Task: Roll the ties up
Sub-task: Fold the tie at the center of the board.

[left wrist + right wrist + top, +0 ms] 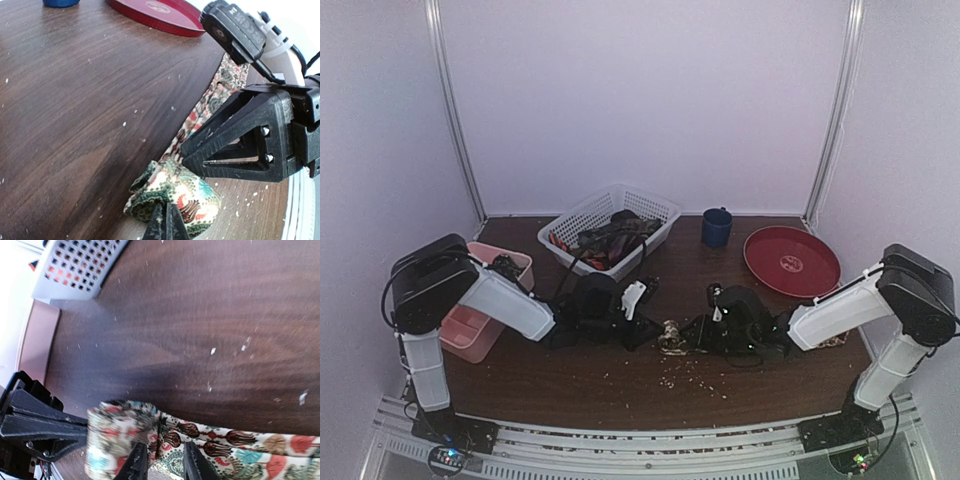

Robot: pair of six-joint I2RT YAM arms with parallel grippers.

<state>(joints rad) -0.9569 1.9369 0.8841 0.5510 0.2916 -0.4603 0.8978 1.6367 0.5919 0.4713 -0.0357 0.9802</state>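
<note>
A tie with a tan, red and teal floral pattern lies at the table's middle, its end wound into a small roll (671,335) (175,192) (112,435). The unrolled strip (250,445) runs off to the right under my right arm. My left gripper (653,333) (167,222) is shut, its tips pinching the roll's near edge. From the other side my right gripper (698,336) (161,462) meets it. Its jaws stand a little apart over the fabric where strip meets roll. More ties (610,235), dark and red, are heaped in the basket.
A white lattice basket (655,207) (75,265) stands at the back centre. A blue cup (717,227) and a red plate (792,260) (155,12) sit back right. A pink tray (485,300) (35,340) lies at the left. Crumbs speckle the brown table.
</note>
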